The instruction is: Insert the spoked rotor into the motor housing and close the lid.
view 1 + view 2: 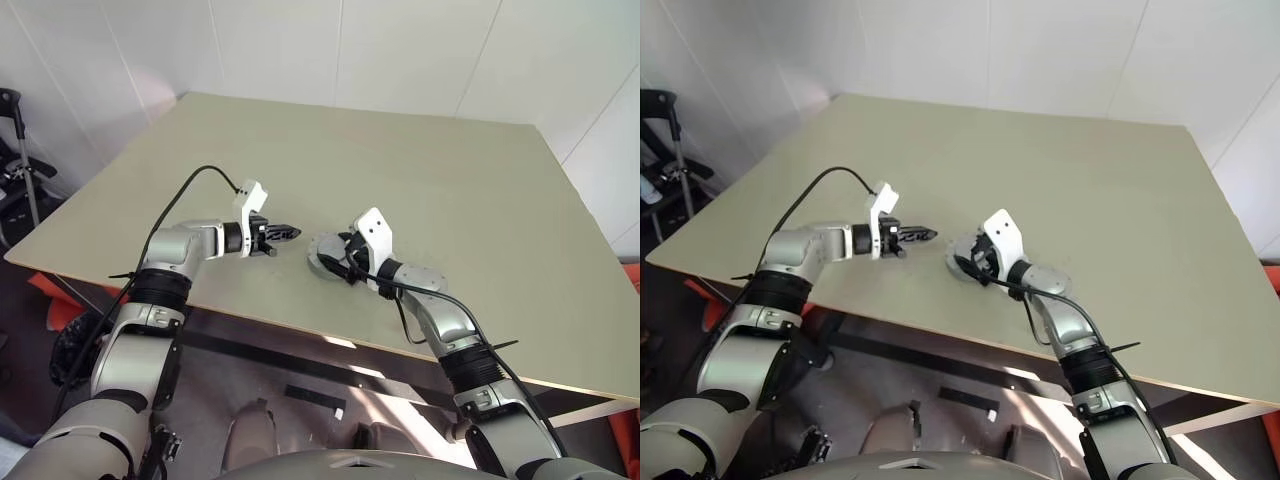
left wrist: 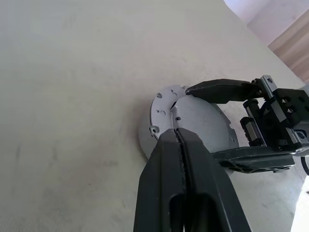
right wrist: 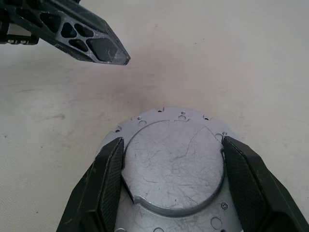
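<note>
Left gripper (image 1: 288, 233), two black fingers pressed together and holding nothing, is hovering just above the tabletop with its tip aiming across at the task's part. Large pale olive flat table (image 1: 400, 150) is bearing everything, bare around the work. Round silvery-grey metal unit (image 2: 203, 125), judged to be the motor housing with a closed face showing (whether that face is its back or the fitted lid cannot be told), is lying flat near the table's near edge, broad face pointing up. Being round, it is offering no long axis; a raised plate on it is showing one straight-cut edge, facing the right wrist. Right gripper (image 3: 172, 145), fingers spread wide, is straddling that raised plate, one finger just beside each edge; whether they are pressing it cannot be told. Right arm is therefore the nearer one; the unit is lying just beyond the left gripper's tip, apart from it. Small round holes (image 3: 182, 117) are dotting the flange.
</note>
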